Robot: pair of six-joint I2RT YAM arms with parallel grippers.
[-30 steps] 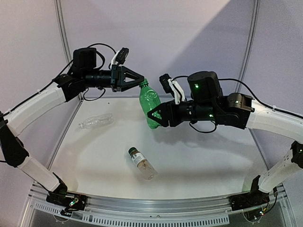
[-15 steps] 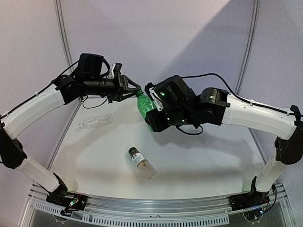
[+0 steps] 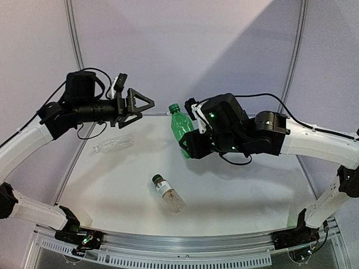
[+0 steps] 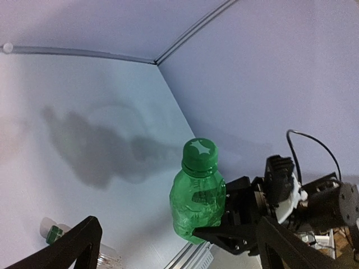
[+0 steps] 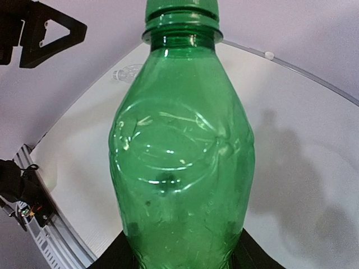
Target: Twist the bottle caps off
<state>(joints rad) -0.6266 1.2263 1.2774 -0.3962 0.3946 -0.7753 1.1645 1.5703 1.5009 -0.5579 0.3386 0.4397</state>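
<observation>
Fingers (image 3: 142,100) of left gripper (image 3: 144,109) spread, apart from green cap (image 4: 199,152); right gripper (image 3: 186,147) clamps green bottle (image 5: 182,162) aloft, centre; no cap seen off yet; ribbed bottle (image 3: 114,143) far left and labelled bottle (image 3: 168,193) near centre lie waiting

We see the green bottle (image 3: 180,129) near upright, its cap (image 3: 174,107) on. Left of it lies the ribbed bottle (image 3: 115,143); in front, the labelled bottle (image 3: 168,194).
</observation>
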